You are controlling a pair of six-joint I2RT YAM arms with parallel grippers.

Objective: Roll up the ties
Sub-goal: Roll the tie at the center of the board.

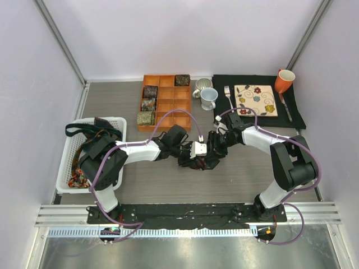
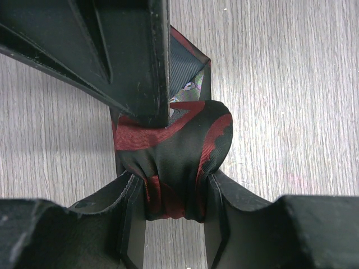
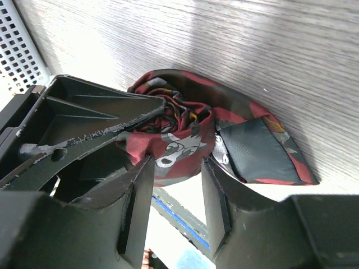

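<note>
A maroon and black patterned tie (image 1: 197, 161) is bunched into a rough roll at the table's middle. My left gripper (image 1: 193, 152) is shut on the roll; in the left wrist view (image 2: 175, 193) its fingers pinch the maroon fabric (image 2: 174, 162). My right gripper (image 1: 212, 150) meets it from the right; in the right wrist view (image 3: 175, 168) its fingers straddle the same tie (image 3: 179, 140), whose loose dark end (image 3: 258, 151) lies flat. Several rolled ties (image 1: 147, 104) sit in the orange tray (image 1: 171, 101). Loose ties (image 1: 84, 140) fill the white basket (image 1: 70, 162).
Two mugs (image 1: 206, 94) stand behind the grippers. A black placemat (image 1: 224, 84) at the back right carries a flowered plate (image 1: 255, 101), a fork (image 1: 228, 96) and an orange mug (image 1: 284, 80). Walls close in on three sides.
</note>
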